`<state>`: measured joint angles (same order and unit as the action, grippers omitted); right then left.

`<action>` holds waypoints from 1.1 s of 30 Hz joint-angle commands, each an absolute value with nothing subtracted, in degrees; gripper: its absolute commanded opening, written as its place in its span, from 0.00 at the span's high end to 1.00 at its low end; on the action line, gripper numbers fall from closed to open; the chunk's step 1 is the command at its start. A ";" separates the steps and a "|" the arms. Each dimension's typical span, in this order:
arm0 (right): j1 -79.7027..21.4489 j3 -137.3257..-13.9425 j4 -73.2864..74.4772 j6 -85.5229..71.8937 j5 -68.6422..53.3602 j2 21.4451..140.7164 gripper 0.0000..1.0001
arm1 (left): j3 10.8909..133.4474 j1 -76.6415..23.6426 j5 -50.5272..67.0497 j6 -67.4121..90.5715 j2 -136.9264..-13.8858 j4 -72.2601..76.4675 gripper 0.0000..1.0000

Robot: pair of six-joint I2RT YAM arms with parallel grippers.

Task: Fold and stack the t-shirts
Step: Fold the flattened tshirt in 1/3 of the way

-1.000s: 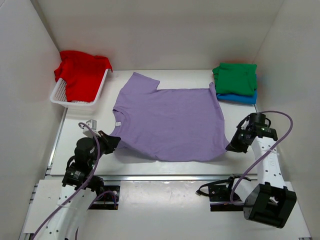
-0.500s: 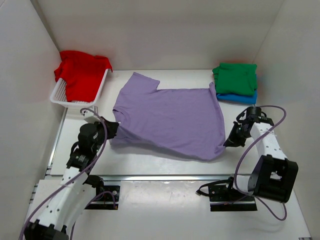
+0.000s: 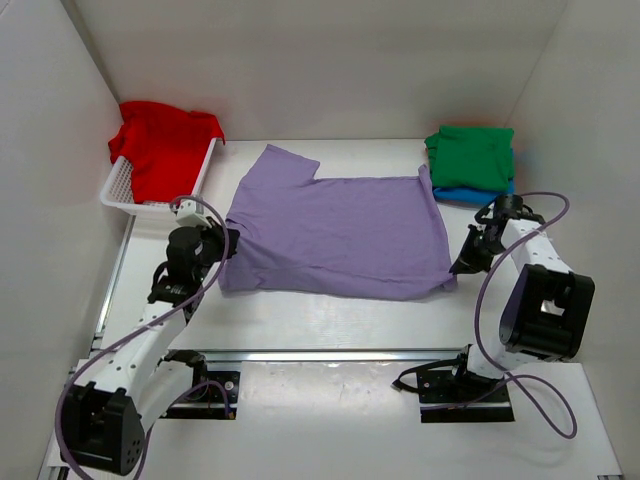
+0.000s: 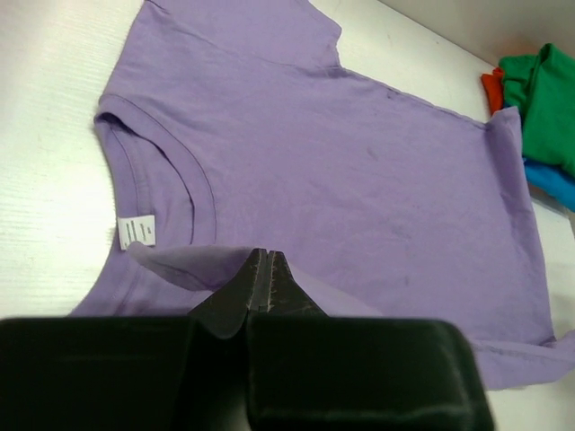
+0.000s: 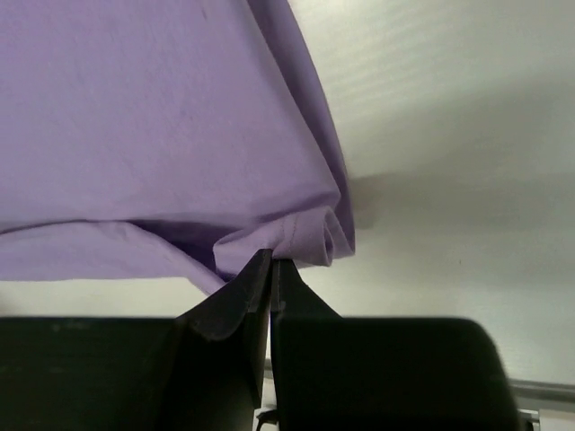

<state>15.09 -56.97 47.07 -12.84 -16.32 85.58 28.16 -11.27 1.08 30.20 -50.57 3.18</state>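
The lavender t-shirt (image 3: pixel 340 235) lies across the middle of the table, its near edge lifted and doubled back over itself. My left gripper (image 3: pixel 228 243) is shut on the near left edge of that shirt (image 4: pixel 341 171), close to the collar and its white label. My right gripper (image 3: pixel 458 268) is shut on the bunched hem at the near right corner of the shirt (image 5: pixel 162 117). A red t-shirt (image 3: pixel 160 150) lies crumpled in the basket. At the far right a folded green t-shirt (image 3: pixel 470 155) rests on a folded blue t-shirt (image 3: pixel 478 197).
The white slotted basket (image 3: pixel 125 192) stands at the far left against the wall. White walls close in the table on the left, back and right. A metal rail runs along the table's near edge, with both arm bases on its near side.
Both grippers have moved away from the near edge toward the back, carrying the lavender shirt's near edge with them. The shirt now spans less of the table from front to back.
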 commanded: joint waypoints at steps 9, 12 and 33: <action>14.33 -65.22 43.33 -12.48 -18.28 92.37 1.00 | 32.25 -8.62 0.26 27.51 -57.83 11.60 1.00; 14.33 -67.06 42.89 -12.57 -18.11 94.21 1.00 | 32.78 -7.91 0.09 27.51 -59.59 13.00 1.00; 10.55 -74.45 45.79 -9.49 -8.70 96.42 0.70 | 45.19 -1.41 13.09 29.00 -75.07 0.02 0.43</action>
<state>11.42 -75.20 44.42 -10.46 -11.84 100.66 44.31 -1.83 6.50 28.45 -77.76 8.03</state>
